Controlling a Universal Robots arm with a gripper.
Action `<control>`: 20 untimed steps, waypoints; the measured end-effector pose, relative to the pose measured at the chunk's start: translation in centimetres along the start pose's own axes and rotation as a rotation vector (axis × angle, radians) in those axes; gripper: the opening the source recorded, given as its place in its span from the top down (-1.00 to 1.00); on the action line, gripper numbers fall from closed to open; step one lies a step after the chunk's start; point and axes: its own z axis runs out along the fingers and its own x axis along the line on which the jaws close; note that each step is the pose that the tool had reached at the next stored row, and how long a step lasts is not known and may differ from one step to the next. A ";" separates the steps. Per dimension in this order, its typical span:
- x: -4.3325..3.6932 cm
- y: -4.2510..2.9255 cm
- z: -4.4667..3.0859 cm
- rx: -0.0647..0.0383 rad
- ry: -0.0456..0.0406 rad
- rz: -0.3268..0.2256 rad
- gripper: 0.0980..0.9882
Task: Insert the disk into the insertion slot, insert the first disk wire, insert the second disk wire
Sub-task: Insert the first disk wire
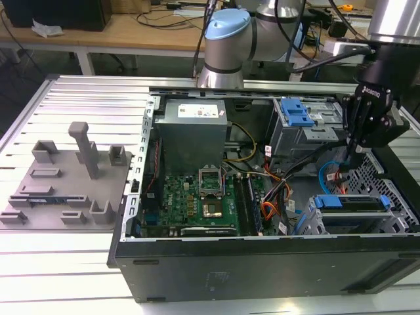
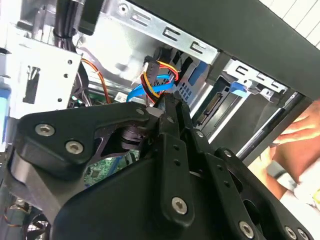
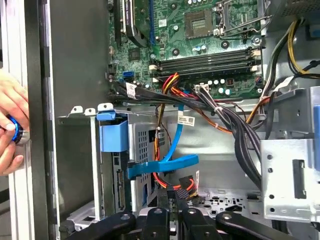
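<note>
Black gripper [image 3: 175, 196] up front: clenches on the plug of a red-yellow-black disk wire [image 3: 184, 184], just beside a blue cable [image 3: 167, 162]. Finds the disk [image 1: 349, 203], blue-framed, seated in the insertion slot [image 1: 315, 226] near the gripper. Notes a hand [image 3: 11, 125] outside the case [image 1: 262, 262].

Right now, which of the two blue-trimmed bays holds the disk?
The perforated insertion slot at the exterior view's lower right, with the disk seated inside. The farther grey bay carries just a blue latch.
</note>
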 end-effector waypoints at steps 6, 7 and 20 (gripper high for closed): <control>2.56 -0.17 0.69 -0.009 -0.0200 -0.003 0.85; 2.73 -0.22 0.74 -0.011 -0.0232 -0.004 0.85; 4.17 -1.36 1.19 -0.032 -0.0818 -0.004 0.85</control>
